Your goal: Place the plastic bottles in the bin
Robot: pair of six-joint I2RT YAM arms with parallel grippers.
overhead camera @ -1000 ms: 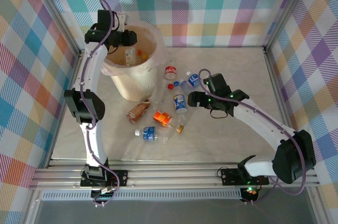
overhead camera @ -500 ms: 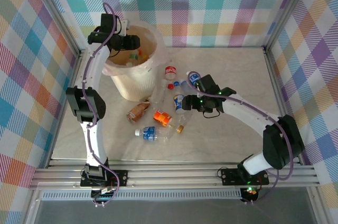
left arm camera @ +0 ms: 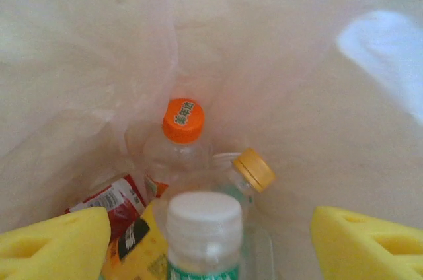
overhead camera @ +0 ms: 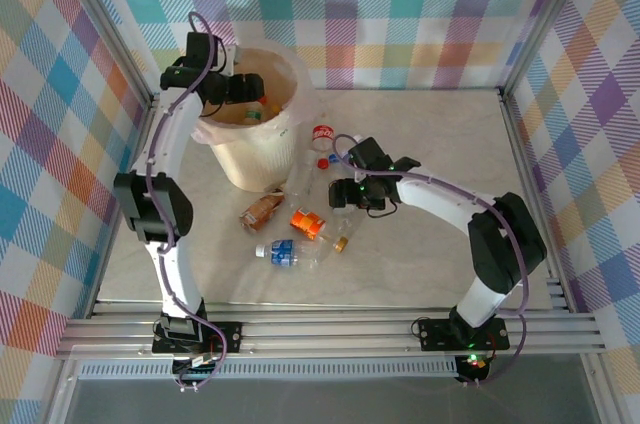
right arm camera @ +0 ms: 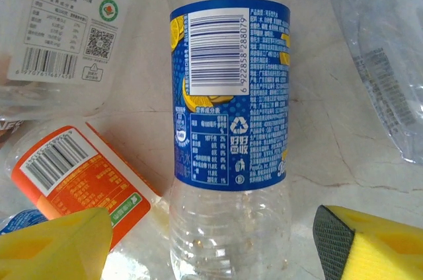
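The bin [overhead camera: 232,159] stands near the far-left corner of the surface [overhead camera: 440,134], its translucent liner folded over the rim. The left claw [overhead camera: 252,87] hangs over the bin's mouth with its yellow fingers [left arm camera: 53,244] spread wide and nothing between them. Below it, inside the liner, lie a white-capped bottle [left arm camera: 203,217], an orange-capped bottle [left arm camera: 183,120] and a yellow-capped bottle [left arm camera: 254,169], close together. The right claw [overhead camera: 344,196] is low over the middle of the surface, open, its fingers [right arm camera: 377,247] standing either side of a blue-labelled bottle [right arm camera: 231,95] with a gap at each side, gripping nothing. An orange-labelled bottle [right arm camera: 73,174] lies just beside that bottle. Between the bin and the near edge lie a brown crumpled bottle [overhead camera: 262,209] and a second blue-labelled bottle [overhead camera: 285,252]; a red-labelled bottle [overhead camera: 323,133] sits just right of the bin.
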